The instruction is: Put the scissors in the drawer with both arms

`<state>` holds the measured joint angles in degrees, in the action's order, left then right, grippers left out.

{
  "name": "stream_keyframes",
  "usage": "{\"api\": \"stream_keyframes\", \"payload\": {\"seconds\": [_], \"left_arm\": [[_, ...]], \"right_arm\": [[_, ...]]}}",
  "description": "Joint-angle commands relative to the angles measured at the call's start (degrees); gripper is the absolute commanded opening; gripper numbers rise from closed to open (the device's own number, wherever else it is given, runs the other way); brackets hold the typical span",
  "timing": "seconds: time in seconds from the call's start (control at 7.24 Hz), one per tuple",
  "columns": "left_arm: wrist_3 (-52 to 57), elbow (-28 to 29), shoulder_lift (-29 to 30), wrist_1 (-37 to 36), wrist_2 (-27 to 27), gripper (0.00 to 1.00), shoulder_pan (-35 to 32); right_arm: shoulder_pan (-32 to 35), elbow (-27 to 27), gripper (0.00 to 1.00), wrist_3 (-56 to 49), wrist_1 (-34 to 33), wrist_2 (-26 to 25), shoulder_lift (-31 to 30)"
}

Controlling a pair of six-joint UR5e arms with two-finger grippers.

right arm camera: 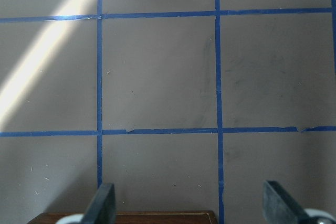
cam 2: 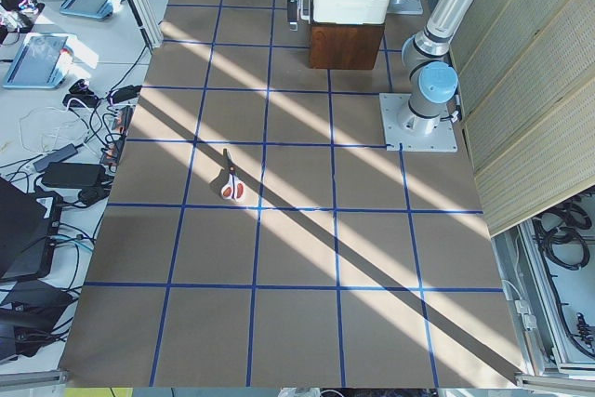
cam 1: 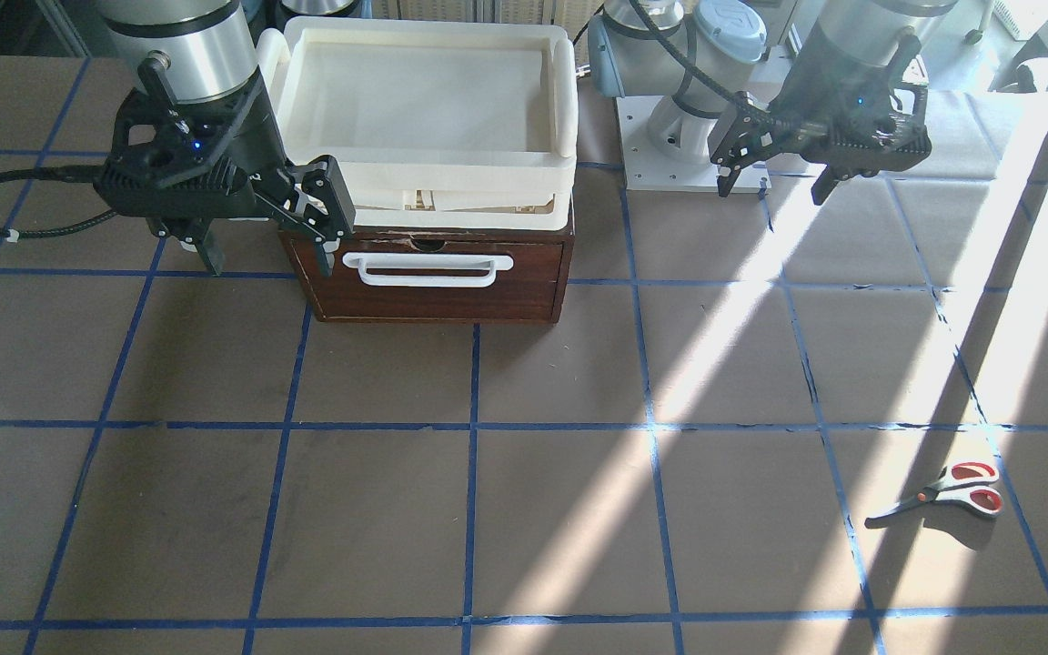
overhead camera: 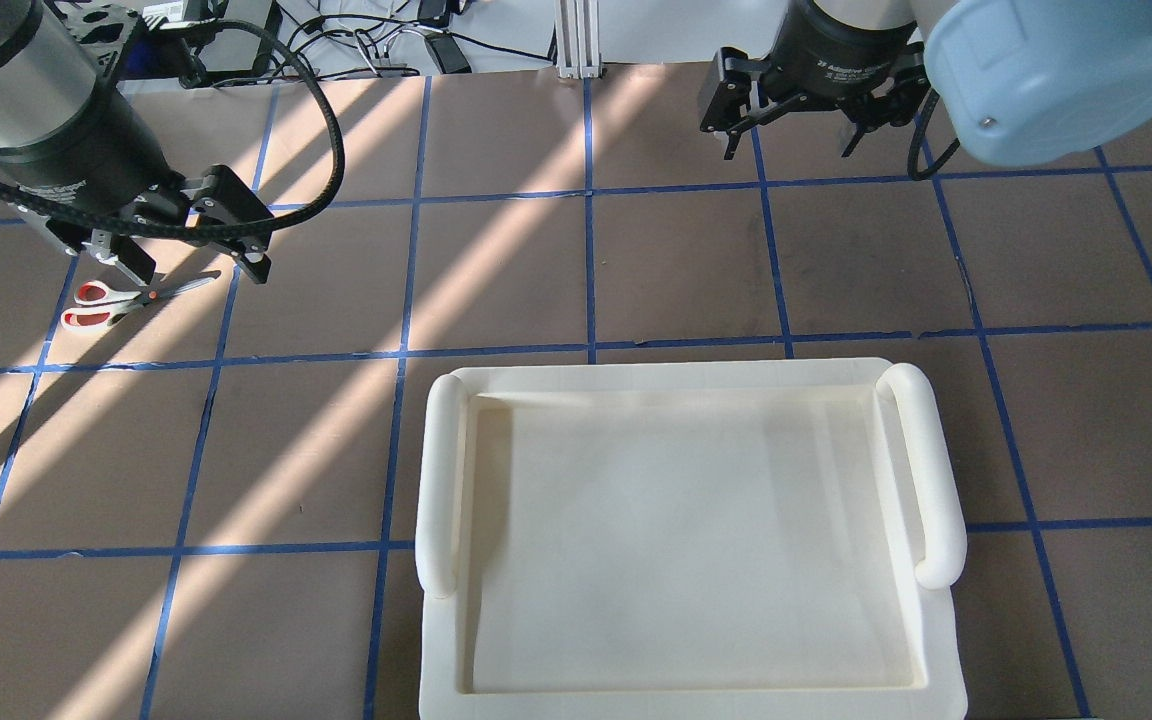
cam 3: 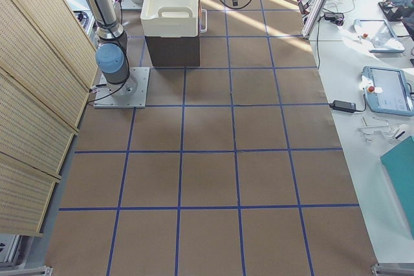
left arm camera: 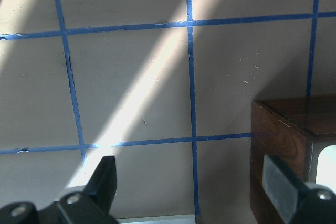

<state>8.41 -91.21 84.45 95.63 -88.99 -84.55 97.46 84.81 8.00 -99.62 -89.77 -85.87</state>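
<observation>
The scissors (cam 1: pixel 942 496) lie flat on the brown table, blades closed, far out from the robot on its left side; they also show in the overhead view (overhead camera: pixel 121 298) and the exterior left view (cam 2: pixel 231 178). The drawer (cam 1: pixel 433 273) is shut, its white bar handle (cam 1: pixel 428 268) facing away from the robot. My left gripper (cam 1: pixel 771 193) hangs open and empty above the table near its base, apart from the scissors; it also shows in the overhead view (overhead camera: pixel 201 275). My right gripper (cam 1: pixel 269 268) is open and empty, just beside the drawer's front corner.
A cream-white plastic tray (cam 1: pixel 565 109) sits on top of the drawer cabinet and fills the overhead view's foreground (overhead camera: pixel 936 470). The left arm's white base plate (cam 1: pixel 660 173) stands beside the drawer. Blue tape lines grid the table.
</observation>
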Motion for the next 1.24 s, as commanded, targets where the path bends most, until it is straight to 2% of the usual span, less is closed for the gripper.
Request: {"api": "stream_keyframes", "payload": {"seconds": [0.0, 0.55, 0.83, 0.97, 1.11], "left_arm": [[-0.15, -0.11, 0.01, 0.00, -0.13, 1.00, 0.00], [-0.06, -0.02, 0.10, 0.52, -0.66, 1.00, 0.79], [0.38, -0.11, 0.54, -0.35, -0.39, 1.00, 1.66], [3.77, -0.11, 0.71, -1.22, -0.48, 1.00, 4.19], [12.25, -0.02, 1.32, -1.58, -0.39, 1.00, 8.22]], "right_arm": [[0.01, 0.01, 1.00, 0.00, -0.13, -0.05, 0.09], [0.19, 0.09, 1.00, -0.09, 0.57, -0.23, -0.09], [-0.07, -0.34, 1.00, 0.00, 5.56, -0.32, -0.26], [0.10, -0.26, 1.00, 0.00, 6.10, 0.20, -0.35], [0.62, -0.08, 1.00, 0.17, 6.28, 0.99, -0.09]]}}
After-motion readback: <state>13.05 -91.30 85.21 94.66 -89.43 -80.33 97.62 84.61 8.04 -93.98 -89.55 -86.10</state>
